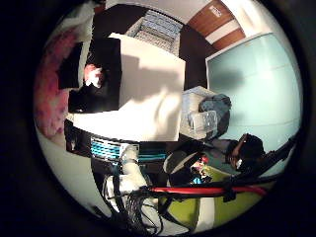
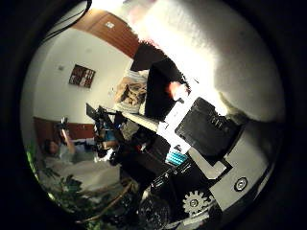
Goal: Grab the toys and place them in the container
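Note:
A fluffy white and pink plush toy (image 2: 216,57) presses close to my palm and fills much of the thumb side view; its pink fur (image 1: 49,94) shows at the edge of the other view. My hand (image 2: 211,134) has black and white fingers curled beside the plush, well above the table. Far below, a black container (image 1: 98,74) sits at one end of the white table (image 1: 148,94). A small pink and white toy (image 1: 94,76) lies inside it, also seen as a toy (image 2: 175,89) in the thumb side view.
A grey cart (image 1: 197,116) with a dark bag on it stands against the table's side. A pale blue partition (image 1: 256,79) rises behind it. Green plants (image 2: 67,191) and cluttered desks lie beyond the table.

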